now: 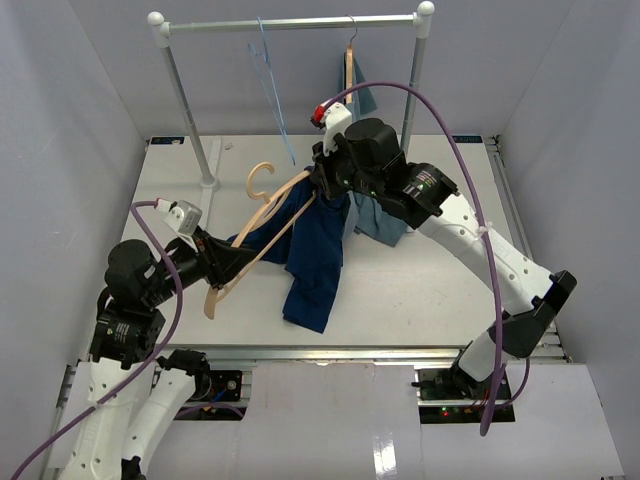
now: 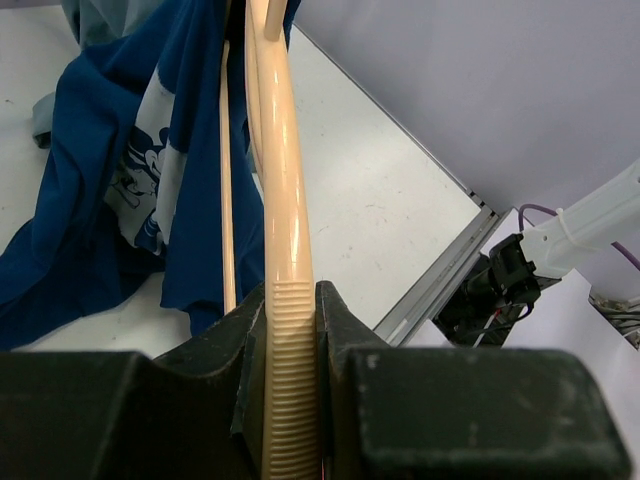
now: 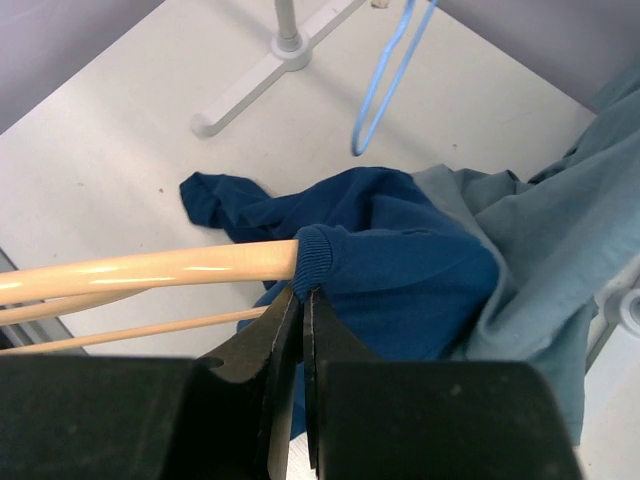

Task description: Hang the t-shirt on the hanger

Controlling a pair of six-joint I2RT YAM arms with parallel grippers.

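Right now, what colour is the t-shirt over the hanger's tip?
The t-shirt is dark navy blue, clearest in the right wrist view.

No words or numbers can be read; the t-shirt bears only a pale, wordless cartoon print.

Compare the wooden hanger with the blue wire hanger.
The wooden hanger is thick and tan; the blue wire hanger is thin and light blue. The wooden hanger is clamped in the left gripper, tilted, one arm inside the navy t-shirt; the blue wire hanger hangs bare from the rail. Both are hooked clothes hangers.
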